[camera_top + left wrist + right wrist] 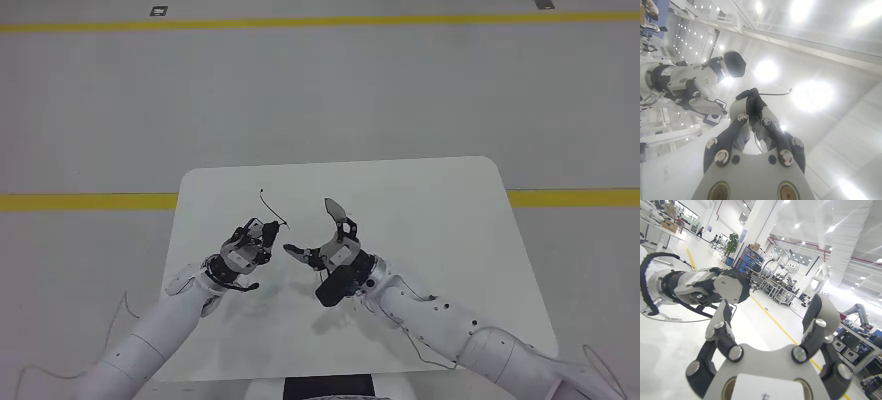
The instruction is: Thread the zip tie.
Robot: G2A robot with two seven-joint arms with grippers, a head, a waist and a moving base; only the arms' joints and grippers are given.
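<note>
L gripper [264,234] hovering over white table [450,200], fingers clamping thin black zip tie [772,94]; tie's free end sticking out beyond fingertips, curving away. R gripper [312,230] hanging just beside L gripper, fingers gaping wide apart.

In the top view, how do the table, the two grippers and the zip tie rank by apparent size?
1. table
2. right gripper, spread open
3. left gripper, shut, so it looks smaller
4. zip tie, a thin strand it holds
</note>
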